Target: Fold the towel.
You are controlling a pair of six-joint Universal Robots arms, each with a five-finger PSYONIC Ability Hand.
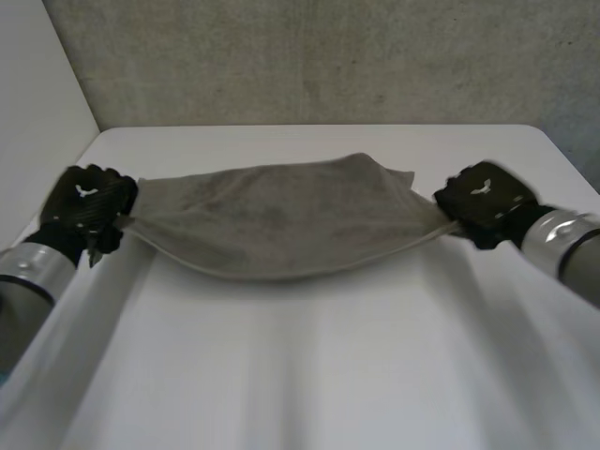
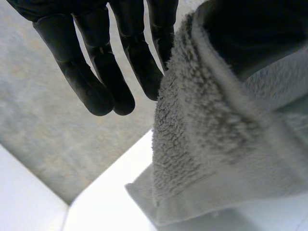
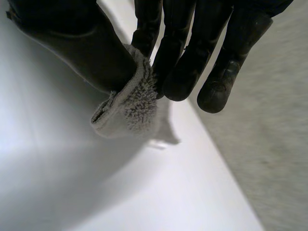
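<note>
Towel (image 1: 281,220): being held stretched above the table (image 1: 309,375), middle sagging.
Left robot hand (image 1: 86,202): the towel's left end is being pinched against the thumb.
Right robot hand (image 1: 483,199): the right end is being clamped between thumb and fingers (image 3: 183,72).
Step, as judged: the towel is being swung out open in the air.
Next move: both ends are being called on to descend level, edges aligned, grips unbroken.

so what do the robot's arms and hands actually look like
The left hand and right hand are black, with thick rounded fingers and a small white mark on the back of each. Behind them, the left arm and right arm are round, silver-grey cylinders.
</note>
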